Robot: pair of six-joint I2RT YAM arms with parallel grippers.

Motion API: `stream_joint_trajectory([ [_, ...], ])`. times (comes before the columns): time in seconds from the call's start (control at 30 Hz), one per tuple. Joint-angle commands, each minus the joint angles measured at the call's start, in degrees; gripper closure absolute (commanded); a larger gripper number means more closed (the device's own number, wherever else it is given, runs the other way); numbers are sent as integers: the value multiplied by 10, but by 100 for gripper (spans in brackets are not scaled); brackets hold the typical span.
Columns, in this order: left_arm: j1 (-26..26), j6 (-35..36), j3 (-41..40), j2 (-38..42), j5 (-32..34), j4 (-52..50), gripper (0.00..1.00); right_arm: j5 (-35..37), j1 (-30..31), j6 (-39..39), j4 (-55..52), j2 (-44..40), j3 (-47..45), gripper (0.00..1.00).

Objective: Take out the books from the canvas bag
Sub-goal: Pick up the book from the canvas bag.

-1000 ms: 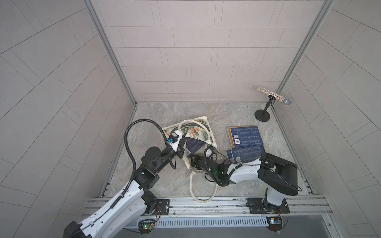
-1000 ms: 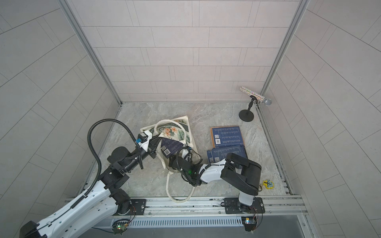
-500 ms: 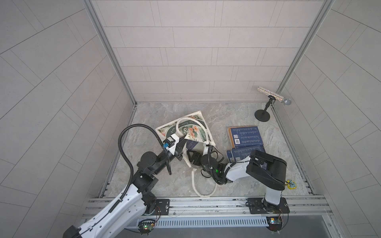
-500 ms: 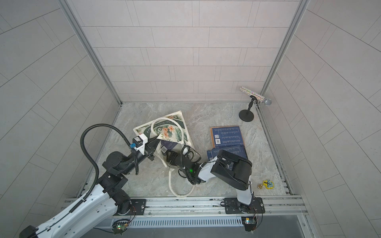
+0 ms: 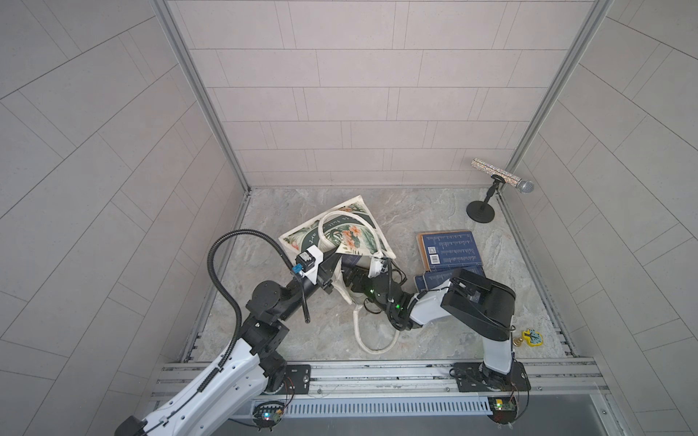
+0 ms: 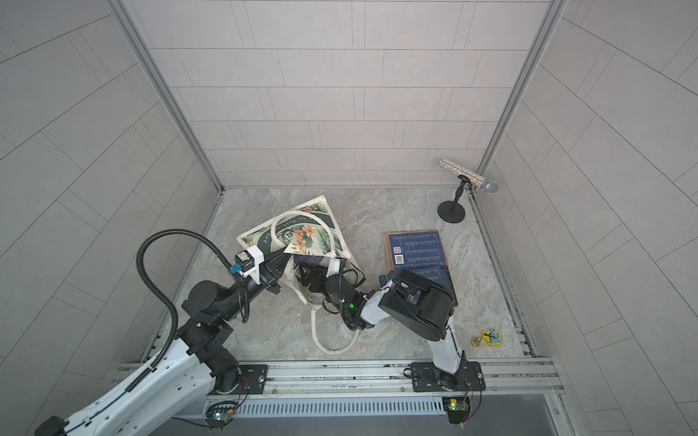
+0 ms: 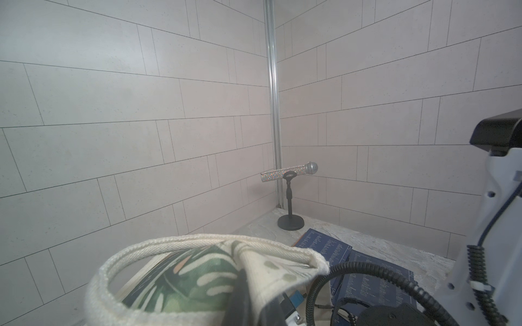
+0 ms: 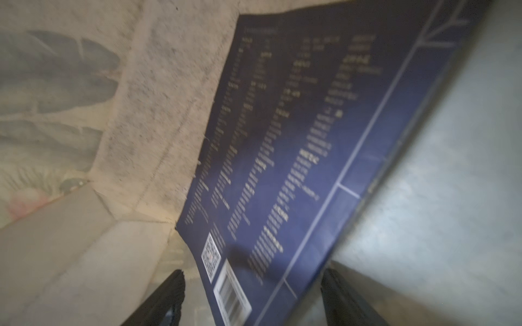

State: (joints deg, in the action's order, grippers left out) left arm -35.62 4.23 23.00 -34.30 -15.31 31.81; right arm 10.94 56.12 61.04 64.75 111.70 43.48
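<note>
In both top views the left gripper (image 5: pixel 332 264), clamped on the rim of the canvas bag (image 5: pixel 340 230), holds its mouth toward the nearer right gripper (image 5: pixel 351 277); the left wrist view shows lifted cloth; in the right wrist view wide jaws straddle a navy book (image 8: pixel 296 141) lying lengthwise ahead, partly under canvas.

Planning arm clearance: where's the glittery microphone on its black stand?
In both top views, the glittery microphone stands in the far right corner, beyond the navy paperback books.

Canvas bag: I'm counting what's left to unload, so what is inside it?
One navy book shows inside the canvas bag, its barcode corner between the jaws of the open right gripper. Whether more books lie beneath is hidden by cloth.
</note>
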Motion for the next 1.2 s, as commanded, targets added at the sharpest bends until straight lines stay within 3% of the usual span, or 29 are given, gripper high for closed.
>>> stream_joint_trajectory([
  [0.0,-1,-5,13,15,-30,82,100,-17,-24,1,37,20,5,25],
  [0.17,-1,-5,16,11,-31,76,100,-9,-33,-13,-6,-3,12,27],
  [0.33,-1,-4,20,7,-35,66,100,-43,-43,-41,1,-2,39,38],
  [0.5,-1,1,23,-1,-35,54,100,-26,-44,-65,-58,-24,55,40],
  [0.77,-1,7,28,-7,-27,32,100,-69,-59,-66,-64,-26,77,67],
  [0.87,-1,9,35,-12,-15,17,100,-61,-58,-62,-86,-58,62,59],
  [1.17,-1,10,37,-16,-16,14,100,-38,-44,-74,-121,-109,25,74],
])
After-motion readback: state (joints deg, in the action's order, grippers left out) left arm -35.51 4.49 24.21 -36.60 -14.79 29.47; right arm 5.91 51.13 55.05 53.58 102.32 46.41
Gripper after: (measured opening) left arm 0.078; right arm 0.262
